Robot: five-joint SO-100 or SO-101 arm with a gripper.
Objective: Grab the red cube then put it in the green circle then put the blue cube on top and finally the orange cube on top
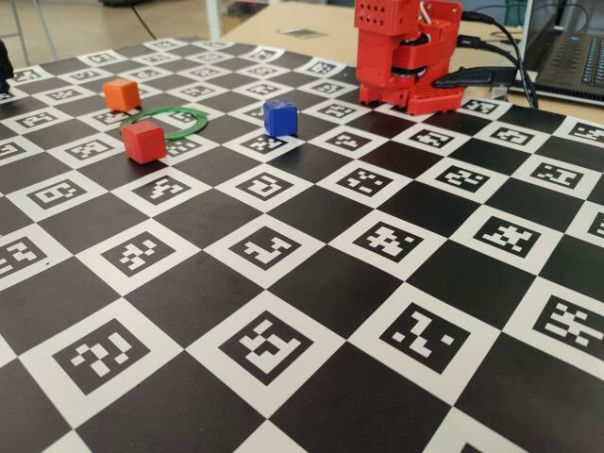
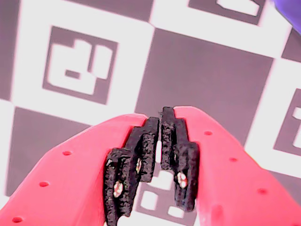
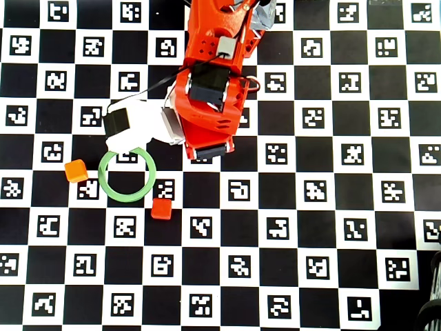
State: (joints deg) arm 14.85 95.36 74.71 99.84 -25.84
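Red cube (image 1: 143, 142), matte and deep red, sits just outside green circle (image 1: 168, 123); fingers (image 2: 181, 150) nearly closed, empty.

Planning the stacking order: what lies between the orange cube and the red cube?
In the overhead view, the green circle lies between the orange cube and the red cube; its middle is bare board.

You are looking at a lab or robotics workbench: a checkerboard marker mat (image 1: 311, 283) covers the table, with a laptop (image 1: 571, 57) and cables (image 1: 505, 42) at the far right.
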